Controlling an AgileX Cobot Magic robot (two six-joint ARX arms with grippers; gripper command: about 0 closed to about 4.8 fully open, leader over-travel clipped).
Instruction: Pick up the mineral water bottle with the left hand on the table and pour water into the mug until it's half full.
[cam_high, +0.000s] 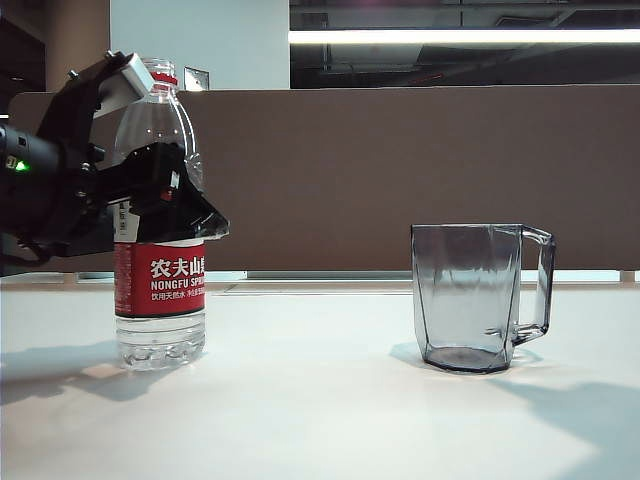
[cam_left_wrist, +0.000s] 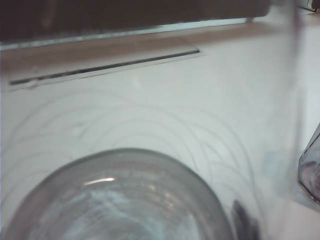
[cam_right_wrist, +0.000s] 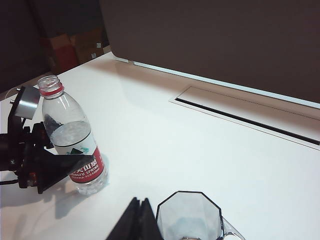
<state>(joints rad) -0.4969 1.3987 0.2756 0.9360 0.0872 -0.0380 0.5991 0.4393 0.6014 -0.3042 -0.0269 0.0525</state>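
- Tall clear plastic mineral water bottle (cam_high: 160, 230) with red neck ring and red-and-white label stands upright on the wide white table (cam_high: 320, 420), at the left side of the exterior view; no cap is on its mouth
- Water level in the bottle sits roughly at the upper edge of the label, visible in the right wrist view (cam_right_wrist: 70, 136)
- Black left gripper (cam_high: 150, 150) is positioned at the bottle's middle, at the upper part of the label; one black finger crosses in front of the bottle, the silver-grey wrist camera sits near the neck
- Left gripper jaws are spread wide on either side of the bottle; no clamping contact on the bottle wall is visible
- Left wrist view mostly shows the table top and slot, with the clear bottle body (cam_left_wrist: 120, 200) seen at very close range
- Clear smoky-grey faceted mug (cam_high: 480, 298) with angular handle stands upright on the table, well apart from the bottle, at the right side of the exterior view; handle points away from the bottle
- Mug interior appears empty in the right wrist view (cam_right_wrist: 189, 220)
- Right gripper (cam_right_wrist: 139, 222) shows only as dark finger tips lying together, just beside the mug rim; it holds nothing
- A long narrow slot (cam_right_wrist: 250, 120) runs across the table surface behind both items
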